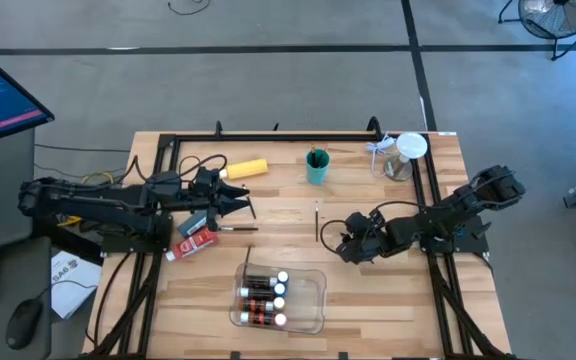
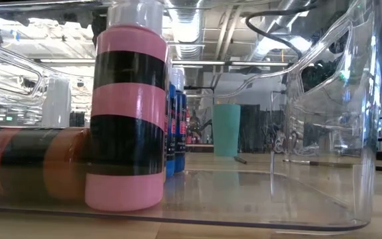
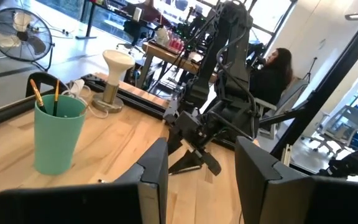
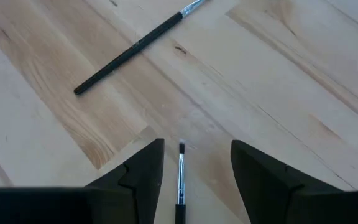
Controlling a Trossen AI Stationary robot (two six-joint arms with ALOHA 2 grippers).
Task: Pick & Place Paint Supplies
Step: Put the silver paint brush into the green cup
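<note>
Right gripper [image 1: 340, 240] — low over the middle of the table [image 1: 388, 300], jaws parted, nothing held. In the right wrist view a thin brush [image 4: 180, 180] lies flat on the wood in the gap between the two fingers [image 4: 143, 171]; neither finger touches it. This looks like the approach to a pick, not yet a grasp. A second dark-handled brush [image 4: 132, 46] lies on the wood just beyond, also loose.

Placed, by the look of it:
- small paint bottles [image 1: 264, 293] with white caps, lying side by side in the clear tray [image 1: 313, 310] at the table's front; the low view shows a pink-and-black banded one [image 2: 126, 113] upright against the tray wall, with blue items behind it.
- brushes standing in the teal cup [image 1: 316, 168] at the back of the table; their orange-brown tips [image 3: 37, 96] show in the left wrist view.

Still out on the table:
- yellow bottle [image 1: 245, 168], lying near the back left.
- red tube [image 1: 196, 241], lying at the left edge, with a darker item beside it that I cannot identify.
- the two brushes noted above.

Left gripper [image 1: 240, 203] — waits over the left side near the yellow bottle, jaws somewhat apart, empty.

Judgement: roughly midway — bottles binned, brushes and larger items remaining.
</note>
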